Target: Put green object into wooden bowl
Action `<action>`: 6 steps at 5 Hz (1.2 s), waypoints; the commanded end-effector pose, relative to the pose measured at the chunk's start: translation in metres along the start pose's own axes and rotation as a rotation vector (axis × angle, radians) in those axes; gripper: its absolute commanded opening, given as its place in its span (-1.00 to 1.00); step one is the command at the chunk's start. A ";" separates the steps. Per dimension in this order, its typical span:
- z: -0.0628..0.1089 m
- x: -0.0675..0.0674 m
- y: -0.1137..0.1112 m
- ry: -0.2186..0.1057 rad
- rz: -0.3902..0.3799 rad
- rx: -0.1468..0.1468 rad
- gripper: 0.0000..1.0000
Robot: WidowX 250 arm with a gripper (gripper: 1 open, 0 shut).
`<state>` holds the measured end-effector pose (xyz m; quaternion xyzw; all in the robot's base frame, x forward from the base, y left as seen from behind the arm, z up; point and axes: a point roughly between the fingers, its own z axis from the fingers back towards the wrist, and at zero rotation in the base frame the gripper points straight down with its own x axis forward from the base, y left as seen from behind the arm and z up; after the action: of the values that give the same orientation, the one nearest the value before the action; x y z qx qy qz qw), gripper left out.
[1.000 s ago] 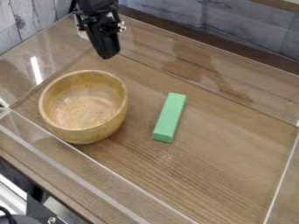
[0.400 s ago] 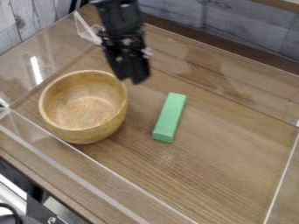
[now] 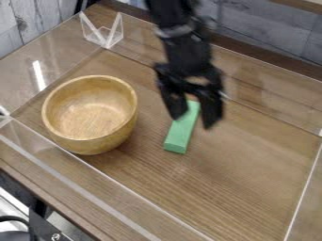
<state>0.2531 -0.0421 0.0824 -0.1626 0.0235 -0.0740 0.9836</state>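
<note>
Nearest the camera: a clear acrylic wall (image 3: pixel 151 221) runs along the front edge of the wooden table (image 3: pixel 251 179), with another clear panel at the right side. Table surface is brown wood grain, glossy, with some glare toward the back.

Wooden bowl (image 3: pixel 89 114) sits left of centre, upright, nothing inside it that I can see. Thick walls, light tan, grain visible on the inner floor.

Green object (image 3: pixel 182 136) lies flat on the table just right of the bowl, apart from it, not touching. Long axis runs roughly near-to-far, tilted slightly right at the far end. Its near end is fully visible; the far end is mostly visible between the claw's fingers.

Claw (image 3: pixel 189 105) hangs over the far end of the green bar, pointing steeply down, fingers spread wide, one on each side of the bar. Can't tell if the fingertips touch the bar or the table. Not gripping it.

Black arm rises from the claw toward the top of the view.

Far left: a small clear triangular stand (image 3: pixel 104 30) on the table, well away from everything. Behind it, a pale plank wall.
</note>
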 end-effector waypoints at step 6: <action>-0.008 0.055 0.026 -0.116 0.142 0.251 1.00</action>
<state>0.3009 -0.0268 0.0524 -0.0396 -0.0058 0.0059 0.9992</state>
